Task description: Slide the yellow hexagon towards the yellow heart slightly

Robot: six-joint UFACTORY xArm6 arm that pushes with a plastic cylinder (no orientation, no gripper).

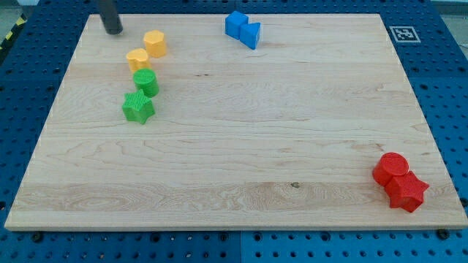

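Observation:
The yellow hexagon [155,43] sits near the view's top left on the wooden board [241,131]. The yellow heart [137,58] lies just below and left of it, a small gap between them. My tip [112,31] is at the board's top left corner, to the left of and slightly above the yellow hexagon, apart from it.
A green cylinder [146,82] and a green star [137,107] sit below the yellow heart. Two blue blocks [243,29] touch at the top centre. A red cylinder [391,167] and a red star [406,191] sit at the bottom right. A marker tag [404,33] lies off the board's top right.

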